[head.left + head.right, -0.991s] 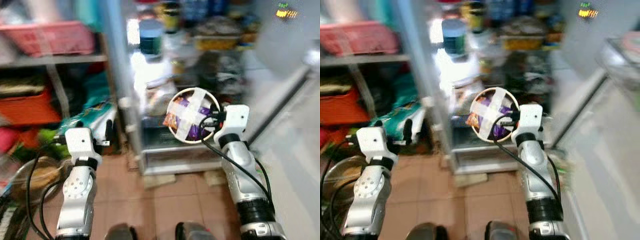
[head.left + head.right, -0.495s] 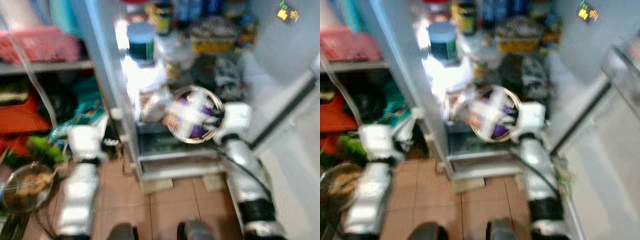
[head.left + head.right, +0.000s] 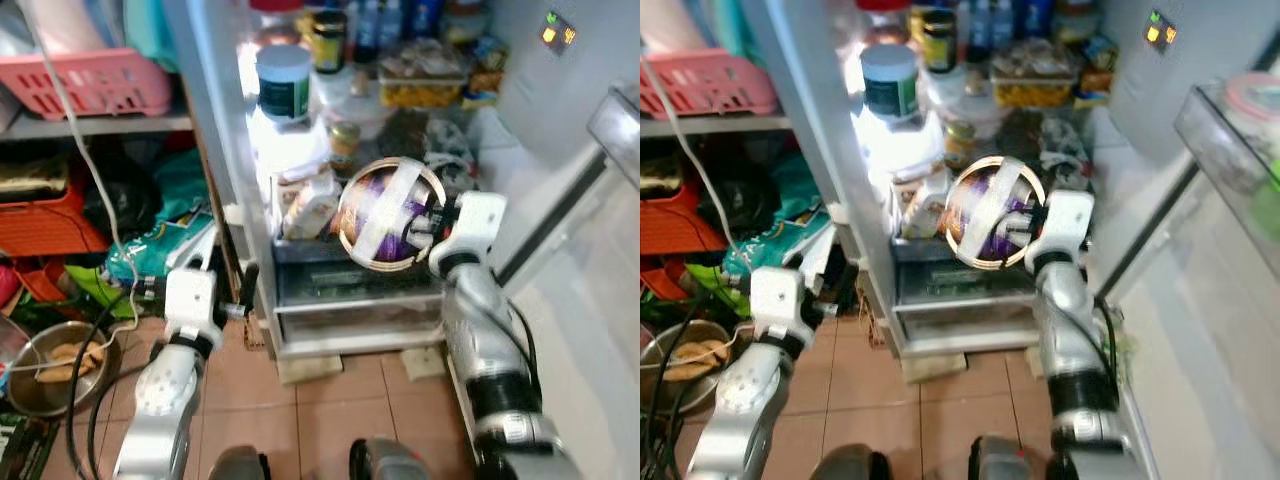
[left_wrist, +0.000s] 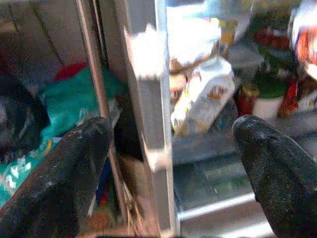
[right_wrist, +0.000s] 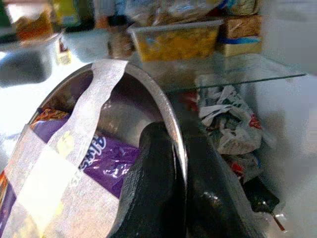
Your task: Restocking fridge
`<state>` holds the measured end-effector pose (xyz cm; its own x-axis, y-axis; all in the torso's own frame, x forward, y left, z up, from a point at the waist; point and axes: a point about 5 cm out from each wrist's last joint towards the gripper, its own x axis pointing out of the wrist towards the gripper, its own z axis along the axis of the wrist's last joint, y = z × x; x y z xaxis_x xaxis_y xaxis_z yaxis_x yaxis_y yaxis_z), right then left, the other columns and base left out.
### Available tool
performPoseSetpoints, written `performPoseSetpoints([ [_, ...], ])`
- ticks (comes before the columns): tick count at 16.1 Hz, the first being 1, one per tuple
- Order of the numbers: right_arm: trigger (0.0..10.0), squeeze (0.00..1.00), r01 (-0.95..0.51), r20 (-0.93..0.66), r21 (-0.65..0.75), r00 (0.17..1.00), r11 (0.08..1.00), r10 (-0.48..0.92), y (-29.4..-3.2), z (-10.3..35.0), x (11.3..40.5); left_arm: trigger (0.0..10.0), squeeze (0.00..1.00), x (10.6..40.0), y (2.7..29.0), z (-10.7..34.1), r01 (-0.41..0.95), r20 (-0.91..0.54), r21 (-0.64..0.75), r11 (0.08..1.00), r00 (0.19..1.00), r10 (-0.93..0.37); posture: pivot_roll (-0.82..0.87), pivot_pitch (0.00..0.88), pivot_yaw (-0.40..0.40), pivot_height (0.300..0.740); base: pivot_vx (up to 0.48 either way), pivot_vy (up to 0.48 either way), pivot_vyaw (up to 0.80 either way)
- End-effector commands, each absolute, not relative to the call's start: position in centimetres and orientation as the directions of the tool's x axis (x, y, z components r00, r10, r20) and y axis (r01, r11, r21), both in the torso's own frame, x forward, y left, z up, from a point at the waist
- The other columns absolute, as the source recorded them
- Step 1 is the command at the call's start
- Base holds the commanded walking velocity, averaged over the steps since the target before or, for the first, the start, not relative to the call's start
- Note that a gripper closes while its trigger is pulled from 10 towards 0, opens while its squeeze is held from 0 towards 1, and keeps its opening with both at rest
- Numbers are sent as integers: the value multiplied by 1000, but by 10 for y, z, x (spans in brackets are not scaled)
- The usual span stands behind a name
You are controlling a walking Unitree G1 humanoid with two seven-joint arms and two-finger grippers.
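Observation:
A round metal bowl (image 3: 385, 215) holds purple snack packets under crossed strips of white tape. My right gripper (image 5: 179, 163) is shut on its rim, one black finger inside and one outside, and holds the bowl tilted on edge in front of the open fridge's (image 3: 300, 150) lower shelf. My left gripper (image 4: 168, 158) is open and low, level with the fridge's left wall edge (image 4: 148, 124), with nothing between its fingers (image 4: 64, 168).
Fridge shelves carry jars, a large white tub (image 3: 284, 85), a yellow food box (image 5: 173, 39) and bags. A clear drawer (image 3: 350, 300) sits below. The fridge door (image 3: 590, 200) stands open at right. At left are a shelf with a pink basket (image 3: 95, 80) and a metal bowl (image 3: 60, 365) on the floor.
The camera has turned slightly to the right and the blur has cleared. The right gripper carried the bowl forward toward the shelves. The left arm came nearer the fridge's edge.

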<state>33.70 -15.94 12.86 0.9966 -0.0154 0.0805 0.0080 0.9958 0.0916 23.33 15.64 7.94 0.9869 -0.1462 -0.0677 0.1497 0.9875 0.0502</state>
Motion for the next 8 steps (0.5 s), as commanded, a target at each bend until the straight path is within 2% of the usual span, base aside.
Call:
performPoseSetpoints([
  [1,10000,0,5,102,132,995,991,-19,-153,137,344,10000,0,229,159,83,159,-72,46,986,985,-155,129,149,29,740,0,0,0],
  [5,10000,0,14,120,205,992,979,-40,-150,151,361,10000,0,220,160,93,194,-46,29,980,980,-193,162,194,42,740,0,0,0],
  [8,10000,0,54,117,220,990,974,-81,-162,151,364,10000,0,220,158,96,222,-54,28,975,974,-220,163,203,49,740,315,0,0],
])
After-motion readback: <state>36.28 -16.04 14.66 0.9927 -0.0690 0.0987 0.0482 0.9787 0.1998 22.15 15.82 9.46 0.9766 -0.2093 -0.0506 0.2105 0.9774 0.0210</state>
